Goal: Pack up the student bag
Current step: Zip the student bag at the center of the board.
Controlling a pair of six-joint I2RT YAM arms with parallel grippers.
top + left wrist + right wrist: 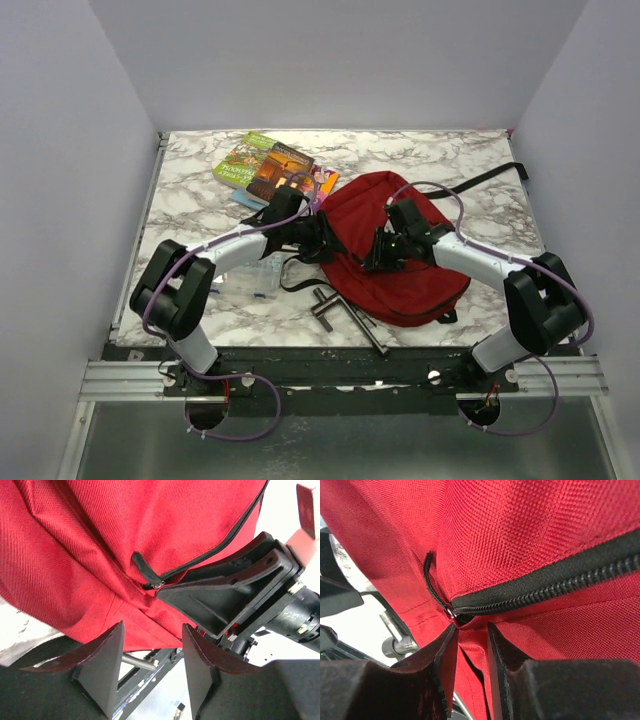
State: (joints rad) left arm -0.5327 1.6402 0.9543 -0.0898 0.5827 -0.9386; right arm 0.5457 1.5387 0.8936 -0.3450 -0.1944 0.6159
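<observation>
Right pincer (471, 630) fills the bottom of its own wrist view. Its two fingers are part open, with nothing squeezed between them, so we call it not yet clenched on the backpack (420, 275) just under the end of the zipper (545, 587). The black zipper pull (432, 580) hangs right above the fingertips. The zipper looks open along the stretch we see.

Left pincer (152, 626) in its wrist view has its fingers clearly apart. The bag's lower edge sits between the tips but is not pinched, so we call it released. This view also shows the right pincer side-on at the same corner of the bag, which the right wrist camera cannot give.

Only the top view shows the layout. The backpack lies flat at the middle-right of the marble tabletop (200, 190), with both arms meeting over its left edge and hiding that spot. A black strap (490, 180) trails toward the far right. Books (265, 165) are stacked at the far left. A clear pouch (255, 278) sits under the left arm. A metal T-shaped tool (340, 310) lies near the front edge, beside the bag.
</observation>
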